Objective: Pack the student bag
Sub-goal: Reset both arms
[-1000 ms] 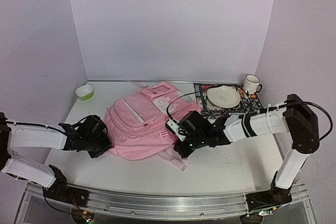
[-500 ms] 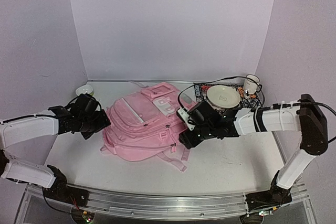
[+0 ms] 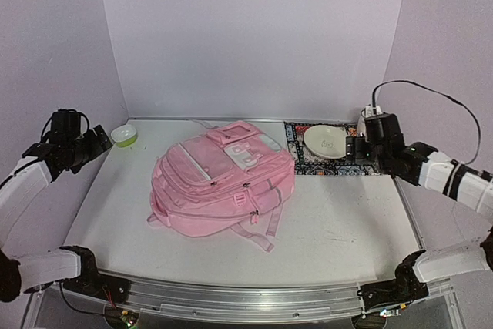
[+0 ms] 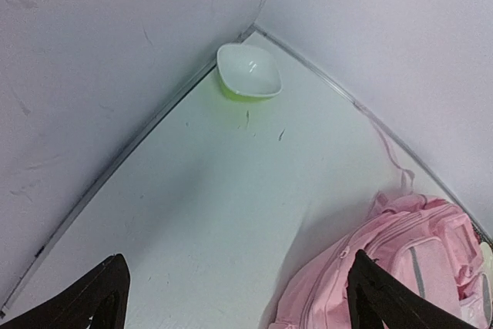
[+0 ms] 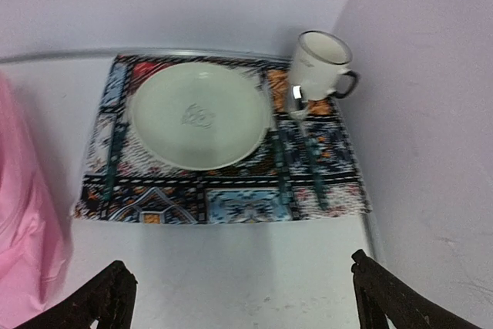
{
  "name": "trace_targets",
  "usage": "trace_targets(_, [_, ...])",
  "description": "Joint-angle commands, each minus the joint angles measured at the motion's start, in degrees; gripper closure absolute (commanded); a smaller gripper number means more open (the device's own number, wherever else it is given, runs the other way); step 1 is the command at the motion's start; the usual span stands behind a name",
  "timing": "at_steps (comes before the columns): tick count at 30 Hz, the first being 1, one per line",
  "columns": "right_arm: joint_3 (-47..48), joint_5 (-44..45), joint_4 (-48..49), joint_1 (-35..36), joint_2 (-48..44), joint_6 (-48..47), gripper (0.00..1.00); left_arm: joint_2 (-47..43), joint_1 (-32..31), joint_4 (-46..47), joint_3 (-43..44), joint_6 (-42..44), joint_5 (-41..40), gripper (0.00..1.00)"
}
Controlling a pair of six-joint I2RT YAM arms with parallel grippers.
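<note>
Student bag (image 3: pixel 219 179) first: big, pink and soft, it lies flat in the middle of the white table (image 3: pixel 339 225), paler front pockets facing up and its straps trailing toward the near edge. Neither arm touches it.

At the far left, the left gripper (image 3: pixel 94 142) hangs raised by the side wall, well apart from the student bag, its fingers spread wide with nothing between them (in the wrist view (image 4: pixel 239 294) only the two dark tips show, at the bottom corners). Just beyond it, in the back left corner, sits a small green bowl (image 3: pixel 123 135) with a white inside.

Right of the bag, a patterned placemat (image 3: pixel 296 161) lies near the back wall, its left edge just beside the bag. A pale round plate (image 5: pixel 199 115) rests on the mat, and a white mug (image 5: pixel 320 63) with a dark rim and handle stands at the mat's back right corner. Slim dark utensils (image 5: pixel 312 171) lie right of the plate (what kind, I cannot tell).

Farthest right, the right gripper (image 3: pixel 362 148) hovers over the mat's right end, fingers splayed and empty.
</note>
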Motion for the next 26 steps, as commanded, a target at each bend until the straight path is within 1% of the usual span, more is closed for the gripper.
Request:
trace_targets(1, [-3.3,11.9,-3.2,-0.4,-12.0,-1.5,0.02,-10.3,0.1,-0.7,3.4,8.4,-1.6,0.00])
trace_targets(5, [-5.8,11.8,-5.3,-0.4,-22.3,-3.5,0.02,-21.0,0.1,-1.0,3.4,11.6,-3.6,0.00])
trace_targets(8, [-6.6,10.9,-7.3,-0.4,-28.7,-3.8,0.02,-27.4,0.0,-1.0,3.0,15.0,-5.4,0.00])
trace_targets(12, [-8.2,9.5,-8.0,-0.4,-34.2,-3.6,0.02,-32.8,0.1,-0.9,1.2,16.3,-8.5,0.00])
trace_targets(18, [-9.4,8.9,-8.0,-0.4,-35.8,-3.4,0.02,-36.9,0.1,0.3,-4.2,15.8,-8.9,0.00])
trace_targets(26, [-9.7,8.5,-8.0,-0.4,-35.4,-3.7,0.02,-37.6,0.0,0.5,-5.1,16.5,-8.5,0.01])
